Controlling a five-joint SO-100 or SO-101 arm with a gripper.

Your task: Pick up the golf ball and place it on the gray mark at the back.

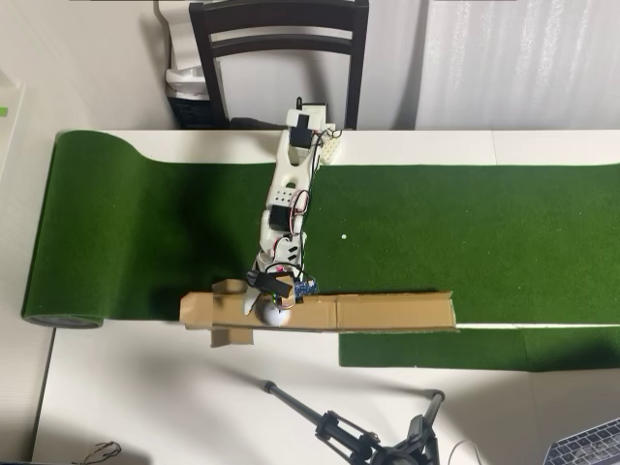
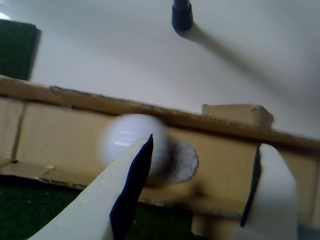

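The golf ball [image 2: 129, 144] is a blurred white sphere on the brown cardboard strip [image 2: 60, 137]. It is at the left rim of the gray mark [image 2: 186, 162], partly covering it. My gripper [image 2: 205, 147] is open, and its fingers straddle the mark. The ball is behind and mostly outside the dark-padded left finger [image 2: 134, 175], not between the two. In the overhead view the golf ball [image 1: 273, 312] is rolling on the cardboard [image 1: 387, 312] just below the gripper [image 1: 275, 294], and the mark is hidden there.
A green putting mat [image 1: 145, 223] covers the table behind the cardboard. A tiny white dot [image 1: 343, 235] lies on it. Tripod legs [image 1: 320, 417] stand on the white table in front, with one foot [image 2: 181, 14] in the wrist view. A dark chair [image 1: 279, 48] is at the back.
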